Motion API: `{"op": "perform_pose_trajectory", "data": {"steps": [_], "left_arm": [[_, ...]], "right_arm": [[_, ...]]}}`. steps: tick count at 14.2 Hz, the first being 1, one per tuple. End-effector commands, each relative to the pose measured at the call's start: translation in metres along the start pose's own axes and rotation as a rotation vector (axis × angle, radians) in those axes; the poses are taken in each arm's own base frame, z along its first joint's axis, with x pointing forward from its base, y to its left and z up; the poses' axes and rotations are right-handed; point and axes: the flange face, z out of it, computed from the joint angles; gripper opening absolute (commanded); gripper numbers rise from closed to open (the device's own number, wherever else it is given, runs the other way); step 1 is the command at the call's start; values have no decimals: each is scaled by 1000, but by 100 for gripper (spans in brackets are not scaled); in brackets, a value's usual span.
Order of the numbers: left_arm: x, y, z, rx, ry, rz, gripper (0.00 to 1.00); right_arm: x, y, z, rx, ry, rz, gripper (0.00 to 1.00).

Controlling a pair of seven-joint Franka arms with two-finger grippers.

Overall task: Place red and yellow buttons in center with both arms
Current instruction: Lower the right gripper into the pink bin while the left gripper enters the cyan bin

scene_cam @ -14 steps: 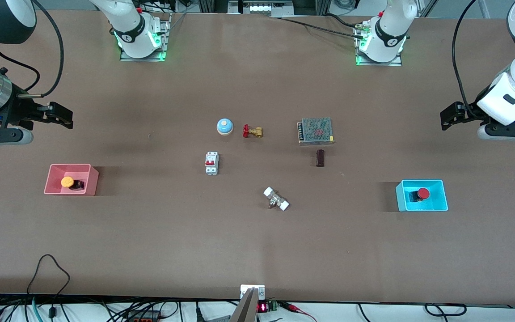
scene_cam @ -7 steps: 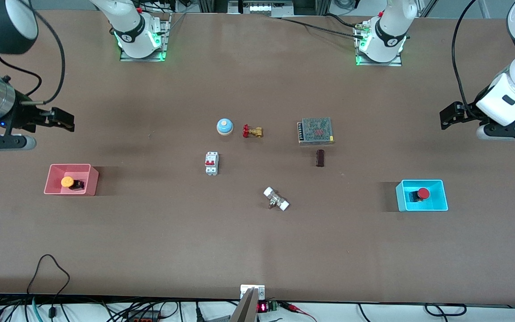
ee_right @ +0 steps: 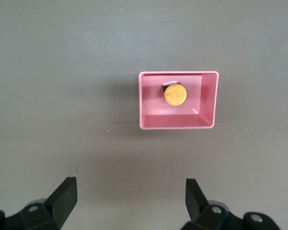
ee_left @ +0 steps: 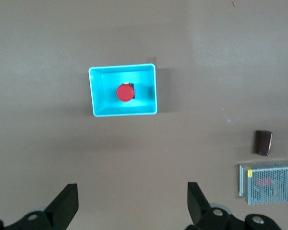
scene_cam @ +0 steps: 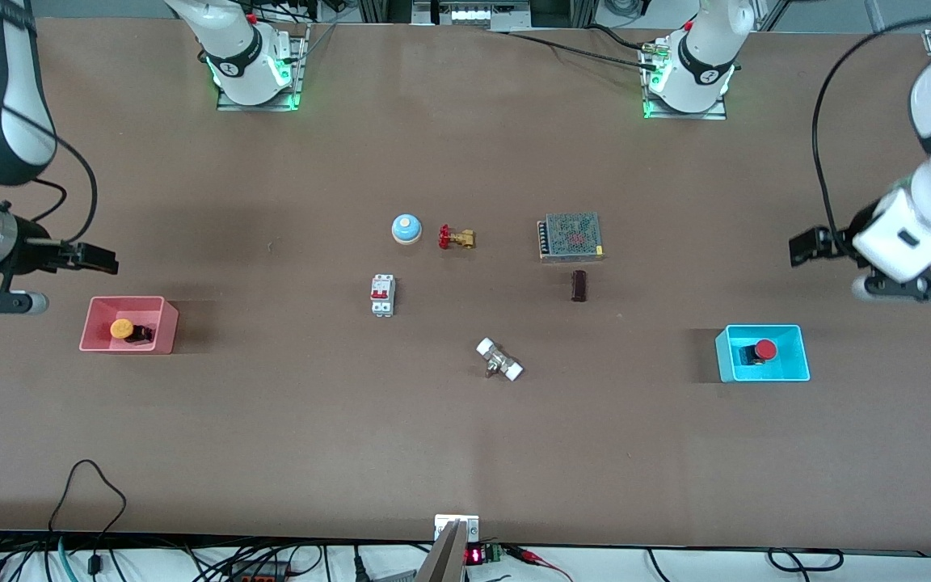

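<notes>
1. At the middle right edge of the front view, the left gripper (scene_cam: 806, 245) hangs in the air over bare table, a little above the cyan tray (scene_cam: 789, 374) in the frame; its own wrist view shows its fingers (ee_left: 67, 205) spread wide with nothing between them.
2. The red button (scene_cam: 765, 349) sits inside that cyan tray at the lower right of the front view (cap up, black body tucked beside it); in the left wrist view it shows as a red disc (ee_left: 125, 92) in the middle of the tray (ee_left: 98, 96).
3. At the middle left edge, the right gripper (scene_cam: 98, 259) hovers just above the pink tray (scene_cam: 98, 343) in the frame, its fingers (ee_right: 65, 196) also wide apart and empty.
4. The yellow button (scene_cam: 123, 329) lies in the pink tray at the lower left of the front view; the right wrist view shows its cap (ee_right: 174, 94) toward one wall of the tray (ee_right: 149, 103).
5. Around the middle of the frame the brown tabletop (scene_cam: 465, 436) carries a blue bell (scene_cam: 406, 229), a red-handled brass valve (scene_cam: 456, 238), a white circuit breaker (scene_cam: 382, 294), a mesh-topped power supply (scene_cam: 570, 236), a small dark block (scene_cam: 579, 285) and a white-ended fitting (scene_cam: 499, 360), all well apart from both trays.
</notes>
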Motion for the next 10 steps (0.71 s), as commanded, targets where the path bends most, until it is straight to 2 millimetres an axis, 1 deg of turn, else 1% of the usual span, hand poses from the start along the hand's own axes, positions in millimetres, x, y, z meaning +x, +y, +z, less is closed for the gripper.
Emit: {"op": "perform_pose_trajectory", "data": {"steps": [1, 2, 3, 4, 5, 6, 7, 9, 10], "left_arm": [[37, -4, 40, -11, -24, -9, 100], [49, -9, 56, -12, 6, -16, 100], [60, -25, 77, -16, 24, -38, 100], [70, -39, 101, -23, 39, -58, 100], [77, -42, 121, -27, 48, -62, 100], [82, -45, 142, -31, 45, -70, 100], [86, -45, 159, -34, 36, -85, 100], [91, -44, 187, -39, 36, -101, 100], [90, -43, 201, -41, 29, -100, 100]], "right_arm": [[15, 19, 42, 6, 27, -27, 100], [19, 31, 60, -13, 38, -39, 100], [26, 39, 79, -22, 49, -59, 100], [31, 45, 92, -19, 60, -66, 100], [37, 45, 104, -24, 77, -73, 100], [41, 48, 112, -43, 83, -84, 100], [45, 49, 119, -77, 96, -105, 100], [50, 48, 133, -83, 104, -115, 100], [51, 47, 140, -85, 99, -120, 100]]}}
